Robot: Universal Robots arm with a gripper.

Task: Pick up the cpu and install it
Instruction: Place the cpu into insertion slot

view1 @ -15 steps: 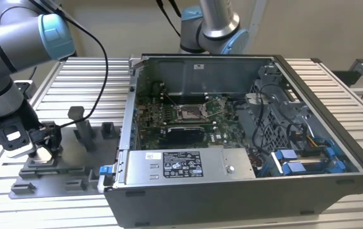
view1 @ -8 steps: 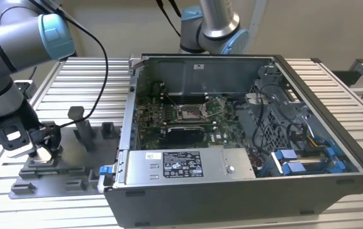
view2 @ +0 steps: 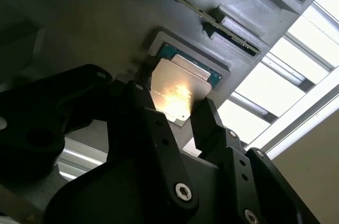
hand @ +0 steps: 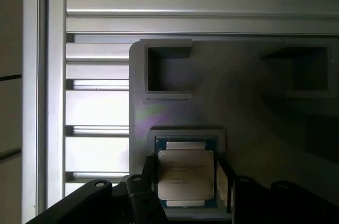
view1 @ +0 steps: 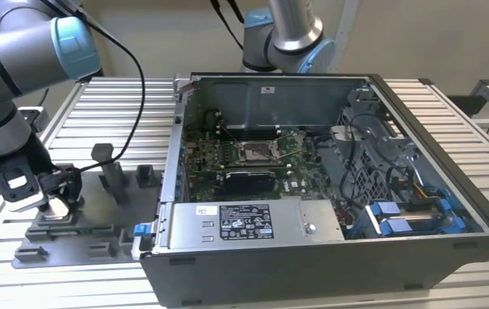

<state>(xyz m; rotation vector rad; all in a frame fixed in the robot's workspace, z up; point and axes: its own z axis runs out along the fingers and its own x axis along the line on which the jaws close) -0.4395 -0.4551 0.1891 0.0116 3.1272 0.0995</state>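
The cpu (hand: 185, 176) is a flat square chip with a pale silver top. It lies in a shallow square recess of the grey plastic fixture (hand: 175, 113), and the second wrist view shows the cpu (view2: 180, 89) glinting. My gripper (hand: 186, 172) is down over it, one black finger against each of two opposite sides, shut on the chip. In the exterior view my gripper (view1: 56, 201) sits low on the fixture (view1: 90, 228), at that view's left. The open computer case (view1: 450, 219) stands to the right, its dark square socket (view1: 256, 151) on the green board.
The fixture carries upright grey blocks (view1: 111, 174) and open pockets (hand: 168, 70) beside the chip's recess. All of it rests on a ribbed aluminium table (view1: 116, 103). A second arm's base (view1: 287, 35) stands behind the case. Cables and blue drive brackets (view1: 399, 215) fill the case's right side.
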